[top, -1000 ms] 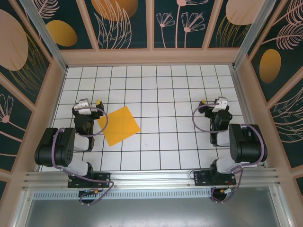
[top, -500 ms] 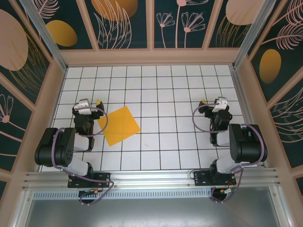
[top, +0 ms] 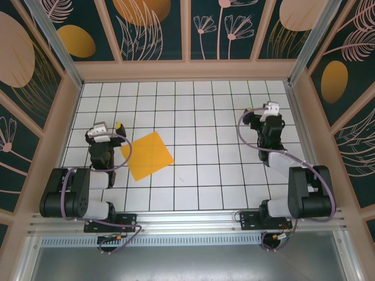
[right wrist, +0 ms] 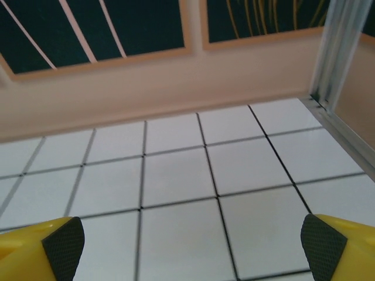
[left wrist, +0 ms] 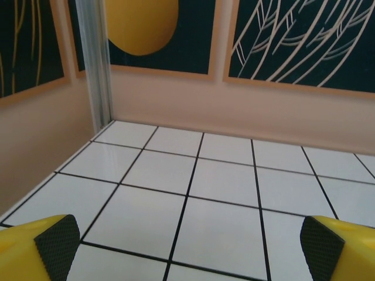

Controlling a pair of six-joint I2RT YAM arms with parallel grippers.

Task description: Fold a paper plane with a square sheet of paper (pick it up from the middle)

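The square sheet of paper (top: 147, 156) lies flat and unfolded on the white grid table, turned like a diamond, left of centre. It is orange-yellow and about two tiles wide. A folded paper plane is out of view. My left gripper (top: 109, 127) hovers just left of the sheet's far-left edge, open and holding nothing. In the left wrist view its gripper (left wrist: 187, 252) has both yellow fingers (left wrist: 55, 246) spread wide over bare tiles. My right gripper (top: 261, 111) is far to the right, well away from the sheet and open. The right wrist view shows the gripper (right wrist: 190, 249) above bare tiles.
Tan walls with painted panels enclose the table (top: 199, 99) on three sides. An aluminium post (left wrist: 96, 64) stands in the far-left corner and another post (right wrist: 337, 52) in the far-right corner. Both arm bases sit at the near rail (top: 187, 221).
The right arm has stretched out, carrying its gripper toward the far wall. The left arm has risen and its gripper has shifted slightly left. The sheet has not moved.
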